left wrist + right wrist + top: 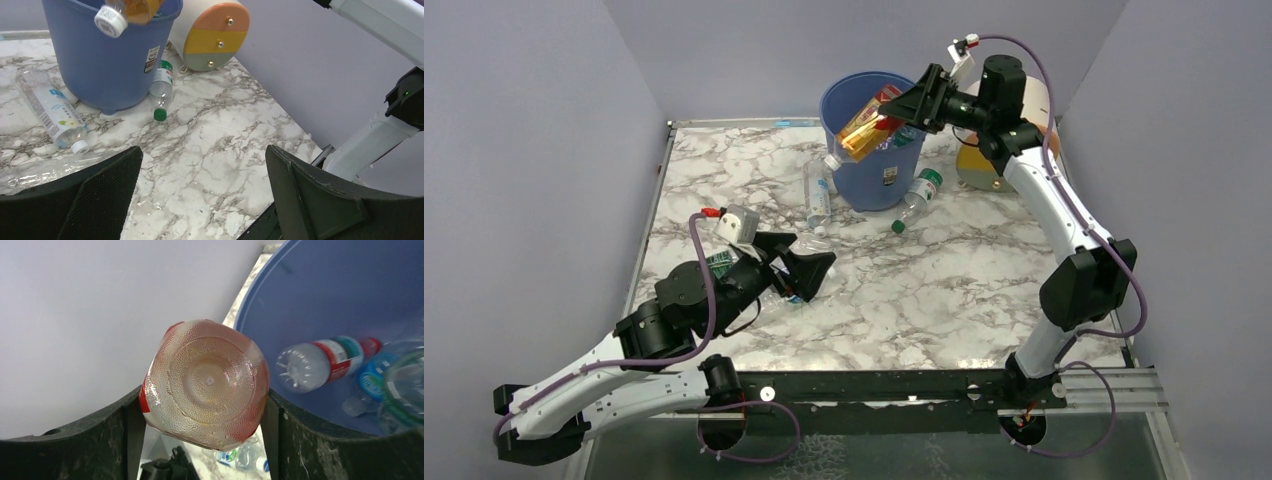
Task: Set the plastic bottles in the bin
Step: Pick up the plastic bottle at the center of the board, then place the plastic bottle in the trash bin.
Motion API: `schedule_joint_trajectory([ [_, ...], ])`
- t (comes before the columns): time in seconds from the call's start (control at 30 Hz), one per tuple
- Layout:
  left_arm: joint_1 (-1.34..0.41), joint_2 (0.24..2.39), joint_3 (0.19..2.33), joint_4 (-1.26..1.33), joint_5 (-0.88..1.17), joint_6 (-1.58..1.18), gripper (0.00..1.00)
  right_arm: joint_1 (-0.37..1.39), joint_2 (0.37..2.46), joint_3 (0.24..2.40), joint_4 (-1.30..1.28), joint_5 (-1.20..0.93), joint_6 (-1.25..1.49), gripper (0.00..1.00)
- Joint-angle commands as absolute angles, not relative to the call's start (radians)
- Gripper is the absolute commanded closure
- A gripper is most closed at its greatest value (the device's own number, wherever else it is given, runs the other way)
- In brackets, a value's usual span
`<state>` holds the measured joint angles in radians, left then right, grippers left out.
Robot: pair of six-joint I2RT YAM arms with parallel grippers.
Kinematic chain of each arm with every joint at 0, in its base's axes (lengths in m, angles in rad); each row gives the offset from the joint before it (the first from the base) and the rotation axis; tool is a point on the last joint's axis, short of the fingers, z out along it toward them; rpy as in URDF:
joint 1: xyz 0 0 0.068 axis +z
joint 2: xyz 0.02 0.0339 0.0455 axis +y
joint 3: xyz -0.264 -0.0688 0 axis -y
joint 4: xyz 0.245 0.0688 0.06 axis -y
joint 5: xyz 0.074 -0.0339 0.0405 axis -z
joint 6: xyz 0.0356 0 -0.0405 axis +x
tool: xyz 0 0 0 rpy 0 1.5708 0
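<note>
The blue bin [871, 140] stands at the back of the table. My right gripper [911, 104] is shut on an amber bottle with a red label [864, 130] and holds it tilted over the bin's rim, its white cap [111, 21] pointing down and outward. The right wrist view shows the bottle's base [207, 382] between the fingers, and several bottles inside the bin [325, 362]. My left gripper [812, 270] is open and empty, high over the table. A crumpled clear bottle [810, 243] lies below it. A blue-label bottle [817, 195] and a green-capped bottle [917, 198] lie by the bin.
A cream drum with orange and yellow bands [984, 165] lies on its side right of the bin, against the right wall. The marble table [944, 290] is walled on three sides. The right arm's links rise along the table's right edge [1084, 280].
</note>
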<state>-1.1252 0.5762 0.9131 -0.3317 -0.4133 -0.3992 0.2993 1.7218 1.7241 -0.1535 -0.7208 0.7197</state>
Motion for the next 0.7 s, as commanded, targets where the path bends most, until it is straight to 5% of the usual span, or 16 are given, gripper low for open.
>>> schedule_joint_trajectory([
  [0.0,-1.122,0.575,0.905,-0.332,-0.416,-0.414,0.01,0.237,1.739,1.779,-0.057,-0.669,0.745,0.38],
  [0.67,-1.123,0.684,0.891,-0.29,-0.35,-0.437,0.01,0.168,1.777,1.843,-0.168,-0.339,0.479,0.37],
])
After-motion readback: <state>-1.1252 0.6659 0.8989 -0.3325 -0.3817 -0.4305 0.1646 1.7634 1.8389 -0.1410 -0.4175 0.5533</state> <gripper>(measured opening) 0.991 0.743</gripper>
